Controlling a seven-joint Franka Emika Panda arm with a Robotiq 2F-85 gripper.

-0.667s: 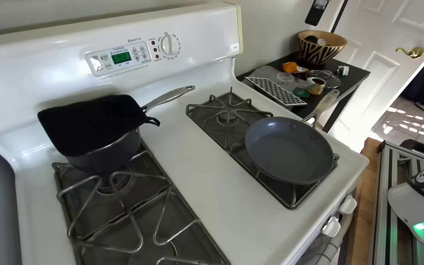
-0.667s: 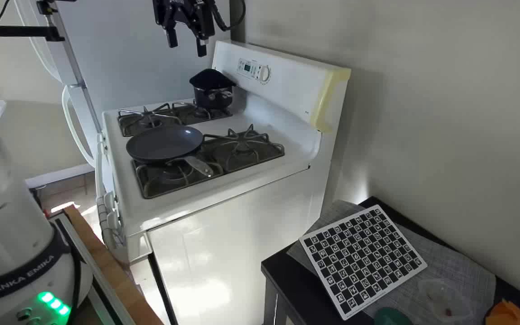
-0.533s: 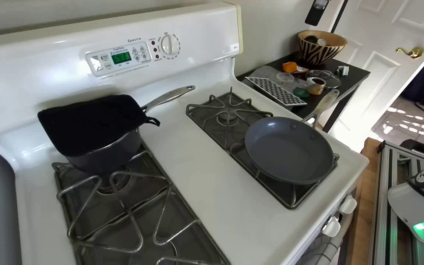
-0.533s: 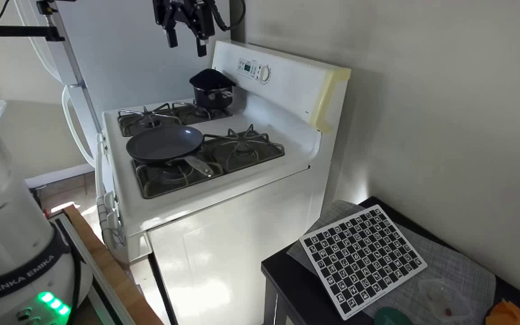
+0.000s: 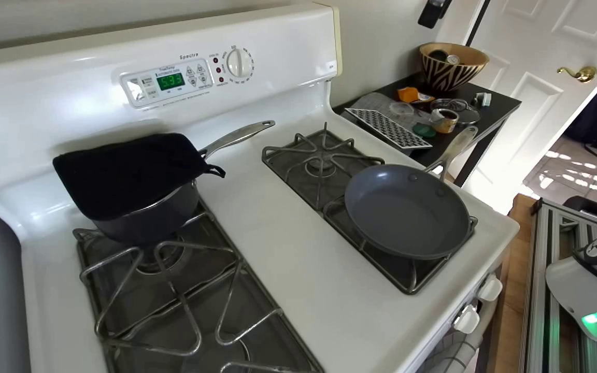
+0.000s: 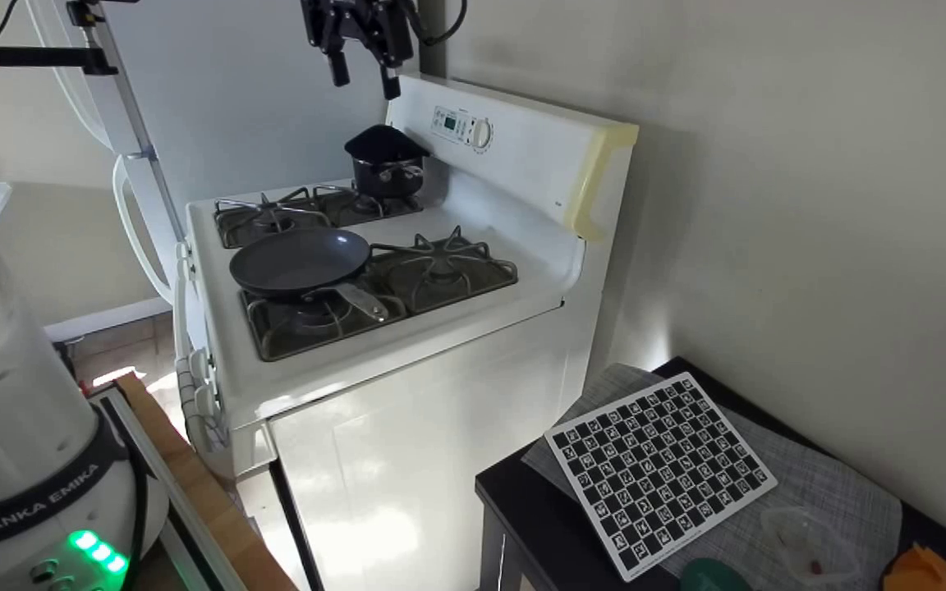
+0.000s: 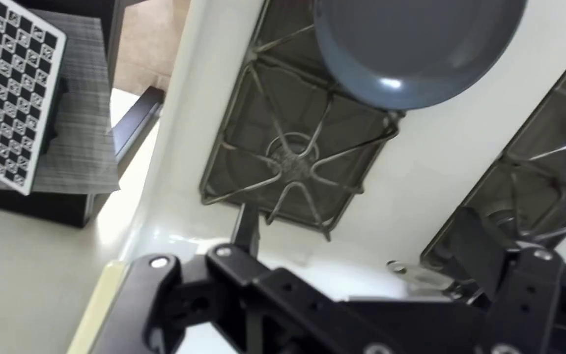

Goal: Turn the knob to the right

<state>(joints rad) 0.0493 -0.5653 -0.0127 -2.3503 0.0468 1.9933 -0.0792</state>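
A round white oven knob (image 5: 239, 63) sits on the stove's upright back panel, right of the green display. It also shows in an exterior view (image 6: 482, 134), and I do not see it in the wrist view. Two white burner knobs (image 5: 490, 288) (image 5: 467, 319) are on the stove's front edge. My gripper (image 6: 366, 80) is open and empty, fingers pointing down, high over the stove and apart from the oven knob. In the wrist view the gripper (image 7: 359, 221) has its fingers wide apart with nothing between them. One black fingertip (image 5: 431, 14) shows at the top of an exterior view.
A saucepan (image 5: 148, 215) with a black cloth (image 5: 127, 173) over it stands on a back burner, its handle toward the oven knob's side. A frying pan (image 5: 407, 212) sits on a front burner. A side table (image 6: 522, 525) holds a checkered board (image 6: 660, 476).
My gripper has moved a little to the right in an exterior view, toward the back panel. Its fingertip has moved left and up in an exterior view. The knobs and pans have not moved.
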